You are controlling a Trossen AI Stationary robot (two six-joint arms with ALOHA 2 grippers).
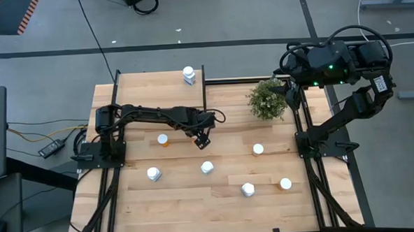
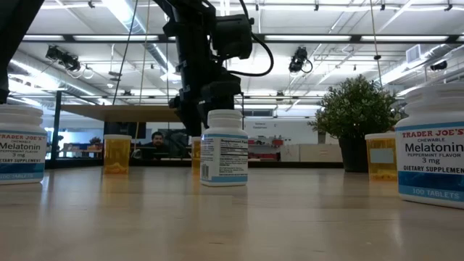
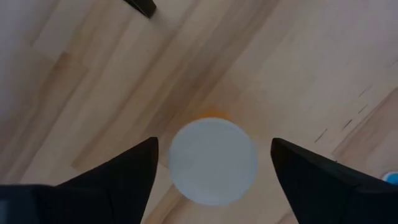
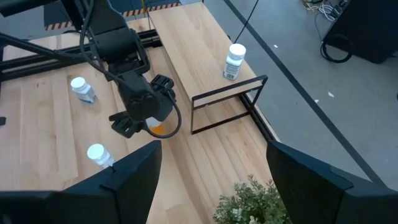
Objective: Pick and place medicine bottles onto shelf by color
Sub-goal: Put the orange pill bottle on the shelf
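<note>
Directly below the left gripper (image 3: 211, 171), jaws wide, stands an orange bottle (image 3: 213, 160); the shelf (image 1: 149, 81) holds one white bottle (image 1: 189, 75).

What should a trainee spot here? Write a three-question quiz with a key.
1. True or false: the shelf holds two bottles.
2. The left pincer is: A) shut on a white bottle; B) open over an orange bottle; C) resting beside the plant.
3. Fill in: the right pincer waits, open, near the ____.
Key: 1 false, only one white bottle stands there; 2 B; 3 plant.
</note>
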